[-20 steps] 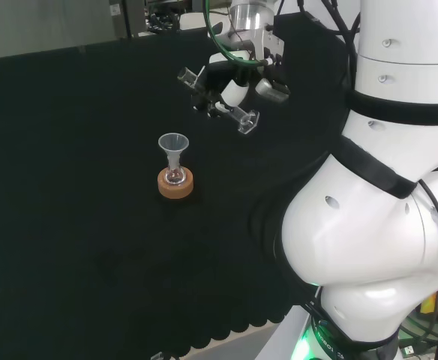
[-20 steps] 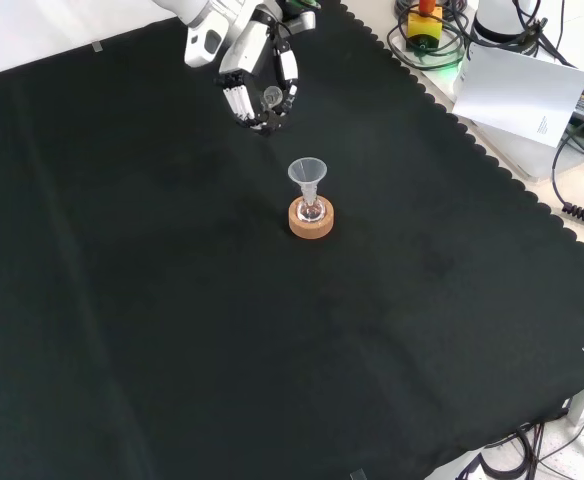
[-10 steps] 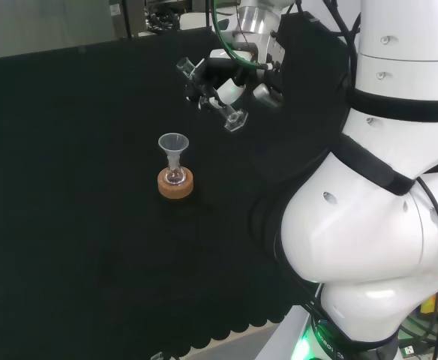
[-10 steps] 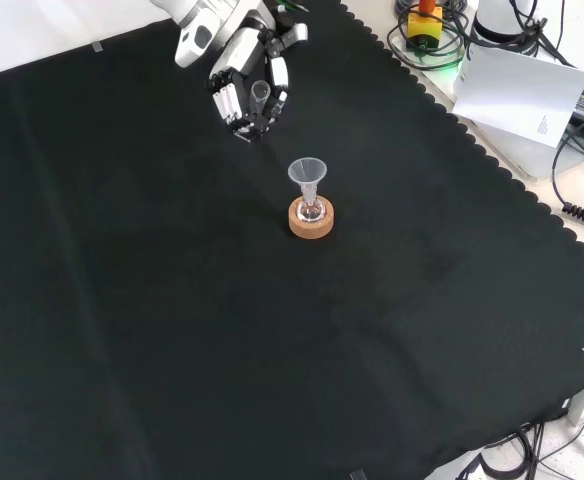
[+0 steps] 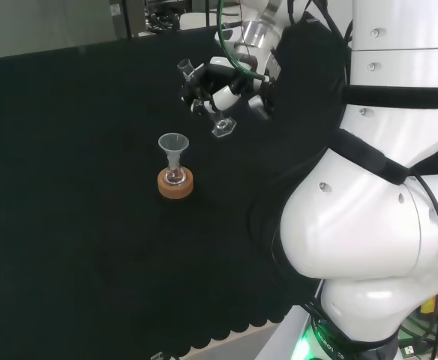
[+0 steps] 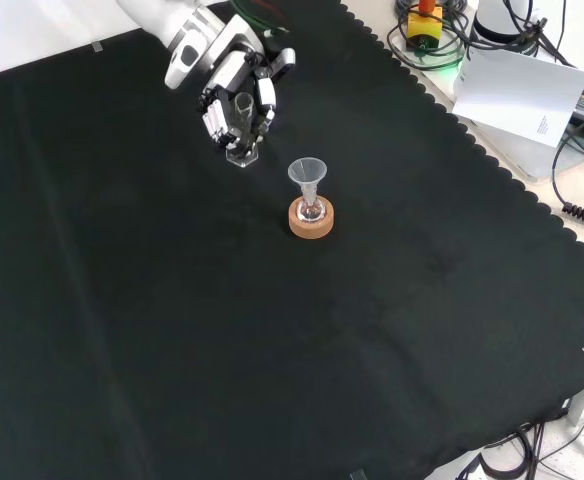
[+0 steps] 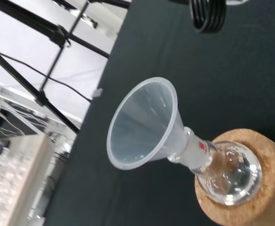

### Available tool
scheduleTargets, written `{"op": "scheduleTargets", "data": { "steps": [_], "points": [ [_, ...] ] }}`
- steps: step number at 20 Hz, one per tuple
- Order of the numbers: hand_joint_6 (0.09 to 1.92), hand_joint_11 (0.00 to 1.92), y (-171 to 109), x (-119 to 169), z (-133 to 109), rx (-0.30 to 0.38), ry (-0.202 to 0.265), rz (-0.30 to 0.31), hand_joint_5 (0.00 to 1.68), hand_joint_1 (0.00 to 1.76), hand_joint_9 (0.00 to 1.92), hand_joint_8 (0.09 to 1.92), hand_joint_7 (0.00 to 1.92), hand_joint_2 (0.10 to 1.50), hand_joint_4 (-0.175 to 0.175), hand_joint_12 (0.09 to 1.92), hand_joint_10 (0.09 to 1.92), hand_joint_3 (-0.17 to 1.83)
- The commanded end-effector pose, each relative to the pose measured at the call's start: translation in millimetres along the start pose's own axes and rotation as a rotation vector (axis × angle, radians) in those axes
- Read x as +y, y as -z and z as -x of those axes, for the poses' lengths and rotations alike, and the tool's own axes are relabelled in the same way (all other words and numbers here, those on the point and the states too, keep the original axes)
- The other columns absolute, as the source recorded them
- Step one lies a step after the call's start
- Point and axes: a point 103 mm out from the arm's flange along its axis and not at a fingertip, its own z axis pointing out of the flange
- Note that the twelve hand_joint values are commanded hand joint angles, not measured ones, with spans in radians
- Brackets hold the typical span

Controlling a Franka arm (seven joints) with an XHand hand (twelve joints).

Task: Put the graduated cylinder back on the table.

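Your hand (image 6: pixel 234 88) has its fingers curled round the cylinder (image 6: pixel 242 130), held clearly tilted above the cloth (image 6: pixel 172 320), up-left of the funnel (image 6: pixel 307 172) in its flask (image 6: pixel 312 210) on the cork ring (image 6: pixel 311 222), front view.

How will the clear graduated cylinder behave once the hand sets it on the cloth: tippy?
Probably tippy: the clear graduated cylinder looks tall and narrow over a small flat foot. It likely weighs little, appearing empty in the black and white hand. Laid down, it may roll, though the foot's angular outline should stop it on the black cloth.
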Motion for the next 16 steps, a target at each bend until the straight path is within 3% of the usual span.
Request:
{"op": "scheduleTargets", "data": {
  "steps": [1,6,10,16],
  "points": [
    [0.86,1.0,-8.7,18.4,21.1,0.112,0.078,0.091,0.91,1.47,1.11,0.77,0.83,0.92,-0.137,0.84,0.47,0.72],
    [0.86,1.0,-17.4,28.9,26.0,0.132,0.112,0.128,0.91,1.46,1.1,0.77,0.82,0.92,-0.136,0.84,0.46,0.72],
    [0.86,1.0,-19.7,38.2,22.9,0.111,0.134,0.144,0.91,1.46,1.1,0.76,0.82,0.92,-0.135,0.84,0.46,0.72],
    [0.86,0.99,-24.1,45.1,30.6,0.12,0.13,0.168,0.91,1.46,1.09,0.76,0.81,0.92,-0.132,0.85,0.46,0.71]
  ]
}}
